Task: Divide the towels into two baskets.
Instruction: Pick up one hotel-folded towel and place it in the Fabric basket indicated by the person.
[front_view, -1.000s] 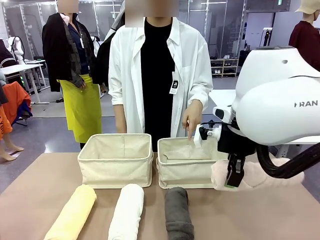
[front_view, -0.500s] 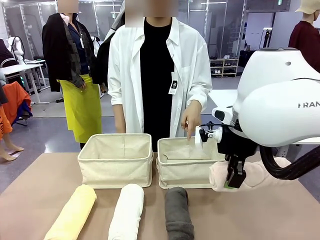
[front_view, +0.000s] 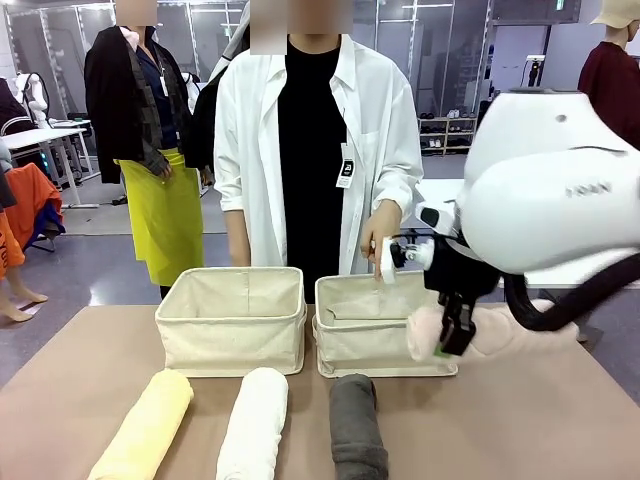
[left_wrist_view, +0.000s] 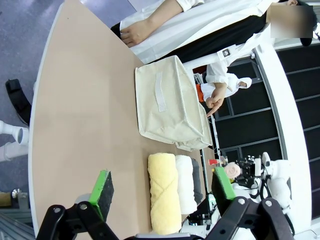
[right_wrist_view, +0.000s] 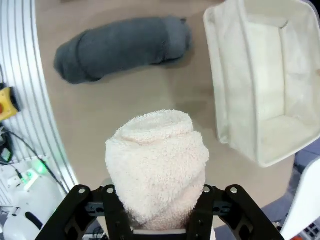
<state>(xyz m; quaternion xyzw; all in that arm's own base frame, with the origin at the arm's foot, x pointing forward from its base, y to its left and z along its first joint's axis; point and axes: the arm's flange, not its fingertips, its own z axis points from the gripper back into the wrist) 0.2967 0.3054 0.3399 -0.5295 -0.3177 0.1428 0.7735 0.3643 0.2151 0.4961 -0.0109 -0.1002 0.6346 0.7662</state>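
Towels: pink towel (front_view: 500, 335) is gripped in right pincer (front_view: 443, 345) beside right basket (front_view: 370, 348); three towels (front_view: 255, 420) are left unsorted before it.

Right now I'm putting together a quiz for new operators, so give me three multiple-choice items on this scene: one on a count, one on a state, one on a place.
1. How many towels lie on the table?
A two
B three
C four

2. The right gripper is:
A open
B shut on nothing
C shut on the pink towel

3. The person's hand points down at:
A the pink towel
B the right basket
C the table's near edge

Answers:
1. B: the yellow towel, white towel and dark grey towel lie in a row before the baskets.
2. C: the right wrist view shows the roll clamped between its fingers.
3. B: the hand hangs over that basket's far rim.
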